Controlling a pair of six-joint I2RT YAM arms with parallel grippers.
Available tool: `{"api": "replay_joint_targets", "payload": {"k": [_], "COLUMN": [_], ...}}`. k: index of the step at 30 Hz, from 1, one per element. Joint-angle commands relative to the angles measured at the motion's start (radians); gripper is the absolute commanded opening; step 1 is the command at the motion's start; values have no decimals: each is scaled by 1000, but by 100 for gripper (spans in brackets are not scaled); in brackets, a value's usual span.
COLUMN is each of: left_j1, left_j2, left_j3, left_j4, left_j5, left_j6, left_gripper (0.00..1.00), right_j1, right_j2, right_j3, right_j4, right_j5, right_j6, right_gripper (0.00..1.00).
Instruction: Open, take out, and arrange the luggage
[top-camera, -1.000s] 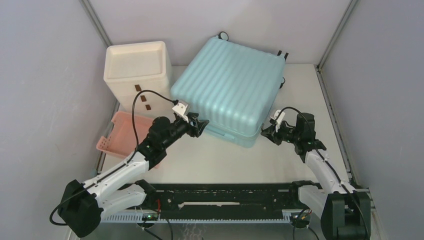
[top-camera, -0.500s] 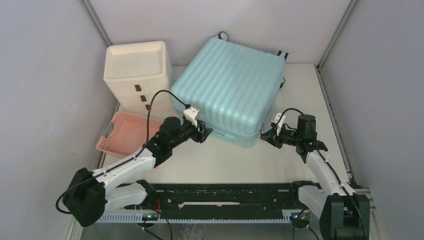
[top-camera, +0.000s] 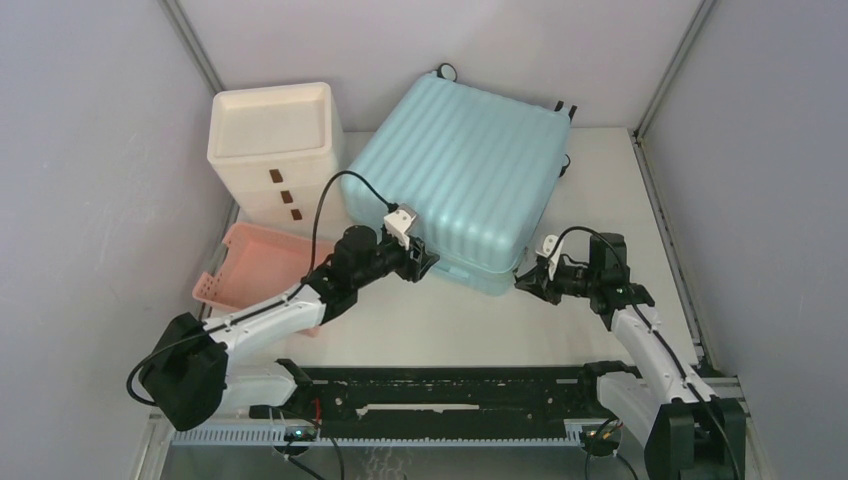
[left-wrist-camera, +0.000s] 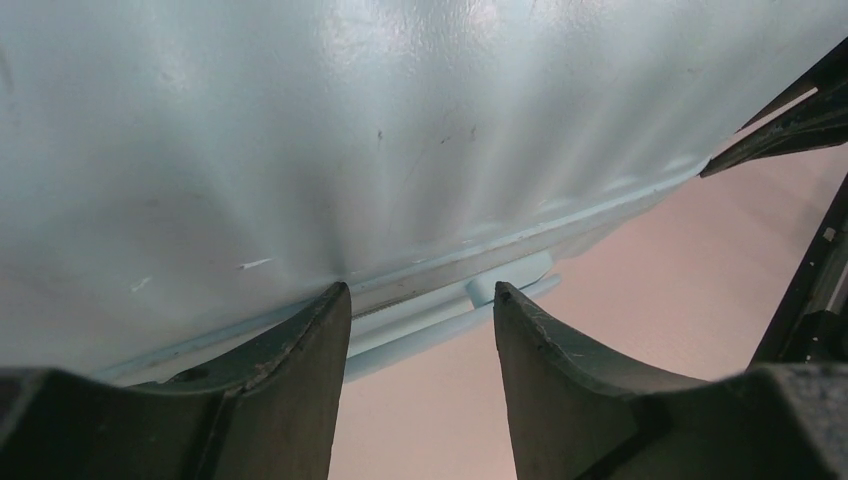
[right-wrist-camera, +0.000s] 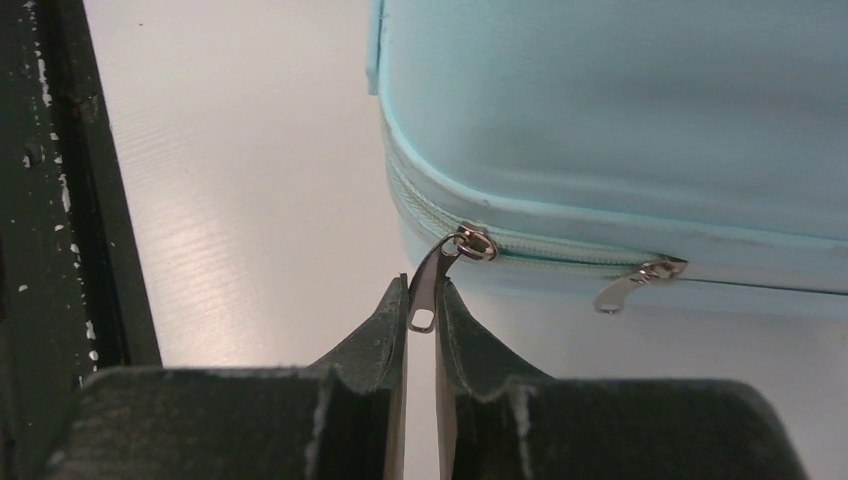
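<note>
No readable text, brand, number or sign was found in any view, luggage (top-camera: 455, 170) shell plain and ribbed, unmarked, brown tabs (top-camera: 285, 195) on the drawer cabinet (top-camera: 270, 125) too small to read.

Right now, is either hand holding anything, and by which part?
The right hand pinches one zipper pull on the suitcase. The left hand is open, holding nothing.

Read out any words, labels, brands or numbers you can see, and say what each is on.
None can be read. The pale aqua ribbed hard-shell suitcase, the cream-white plastic drawer cabinet, the shallow pink plastic basket and the silver metal zipper pull show no text; the cabinet's small brown patches are too small to judge.
</note>
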Motion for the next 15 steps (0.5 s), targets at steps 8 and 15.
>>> {"api": "replay_joint_targets", "payload": {"k": [8,15], "left_j1": [-33,-42], "left_j2": [105,157], "left_j3": [91,118], "left_j4": [131,164], "left_j5": [35,53], "left_j6": [15,5], "left_gripper": [59,59], "right_j1": [127,195], "right_j2": [-33,-47], "right_j3": [32,32], "right_j4": [-73,-71], "right_j5": [-76,-58], "right_j6": [25,64], "right_gripper": [7,7]}}
